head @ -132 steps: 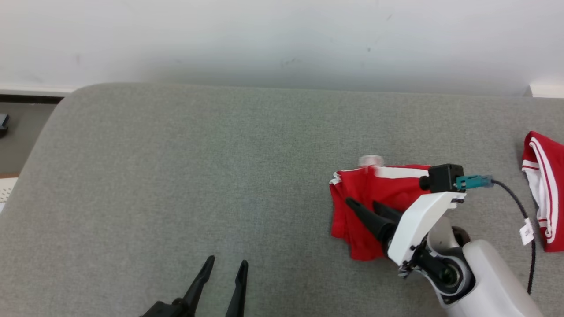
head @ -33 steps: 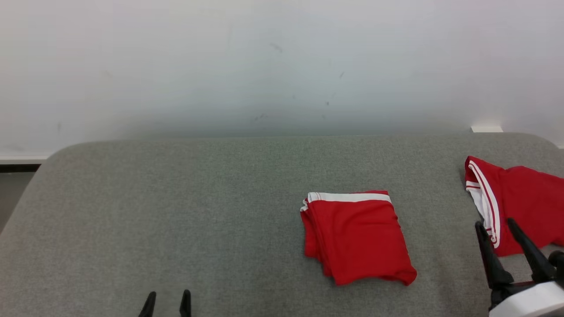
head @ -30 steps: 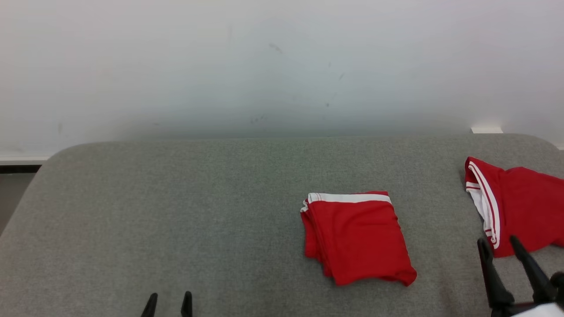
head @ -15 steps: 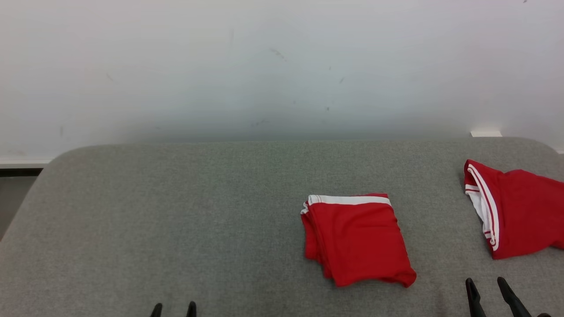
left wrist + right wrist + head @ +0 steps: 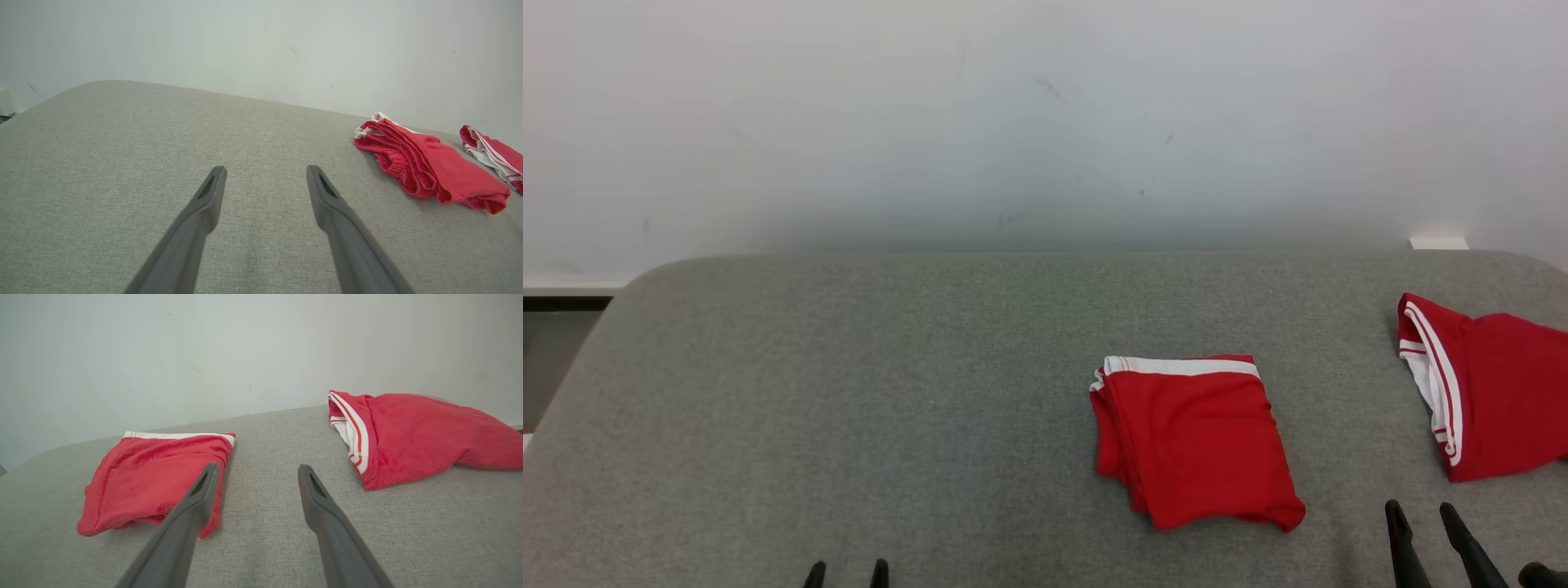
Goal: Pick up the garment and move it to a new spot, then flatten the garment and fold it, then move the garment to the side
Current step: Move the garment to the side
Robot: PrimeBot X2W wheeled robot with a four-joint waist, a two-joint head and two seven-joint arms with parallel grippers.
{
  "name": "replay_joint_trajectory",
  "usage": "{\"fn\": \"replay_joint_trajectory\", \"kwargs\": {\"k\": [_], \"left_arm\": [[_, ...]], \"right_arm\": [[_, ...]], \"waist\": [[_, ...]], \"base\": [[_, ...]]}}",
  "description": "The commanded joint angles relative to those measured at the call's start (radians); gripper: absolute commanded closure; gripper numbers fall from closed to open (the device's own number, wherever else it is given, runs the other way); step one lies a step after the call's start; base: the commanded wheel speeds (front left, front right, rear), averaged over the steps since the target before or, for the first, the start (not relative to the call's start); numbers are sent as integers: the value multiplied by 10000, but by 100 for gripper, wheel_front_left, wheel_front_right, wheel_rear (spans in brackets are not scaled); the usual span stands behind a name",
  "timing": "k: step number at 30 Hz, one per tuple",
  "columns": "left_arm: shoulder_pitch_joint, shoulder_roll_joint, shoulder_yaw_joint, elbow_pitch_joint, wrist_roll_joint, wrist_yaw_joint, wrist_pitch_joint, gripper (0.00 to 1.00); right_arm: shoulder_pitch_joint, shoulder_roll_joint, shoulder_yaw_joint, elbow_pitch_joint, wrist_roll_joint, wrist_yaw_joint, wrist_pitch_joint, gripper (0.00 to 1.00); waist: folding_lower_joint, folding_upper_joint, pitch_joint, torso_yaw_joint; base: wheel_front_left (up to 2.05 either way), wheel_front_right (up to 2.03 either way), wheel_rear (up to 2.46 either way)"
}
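You: left gripper fingers wide, empty | folded red shorts lying free, right of centre on grey cushion | right gripper wide, empty | striped red garment unfolded | fold looks done; side placement likely still to do.

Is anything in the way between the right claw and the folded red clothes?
No, nothing visible. Only bare grey cushion lies between the open right claw and the folded red garment. The other red garment sits off to the right.

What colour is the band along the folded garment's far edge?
White; the folded garment is otherwise red. Head view shows it best.
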Motion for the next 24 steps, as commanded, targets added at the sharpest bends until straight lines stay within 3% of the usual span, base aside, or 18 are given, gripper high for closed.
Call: {"fn": "replay_joint_trajectory", "kwargs": {"k": [1, 5, 11, 17, 24], "left_arm": [[-84, 34, 22, -11, 84, -24, -15, 0], [-236, 34, 40, -46, 152, -105, -15, 0], [-699, 32, 11, -122, 266, -249, -15, 0], [-1205, 34, -136, -18, 138, -320, -15, 0], [-1502, 34, -284, 98, -14, -297, -15, 0]], "right_arm": [[-309, -187, 163, 166, 700, -22, 39, 0], [-1058, -596, 363, 171, 2858, -19, 1314, 0], [-2459, -1369, 796, 459, 5263, -17, 4558, 0], [-3714, -1697, 739, 1475, 6357, -17, 7195, 0], [-4633, -1290, 788, 1995, 6841, -16, 8341, 0]], "waist": [[0, 0, 74, 56], [0, 0, 291, 178], [0, 0, 1147, 551], [0, 0, 1869, 1113], [0, 0, 2193, 1637]], "base": [[0, 0, 0], [0, 0, 0], [0, 0, 0], [0, 0, 0], [0, 0, 0]]}}
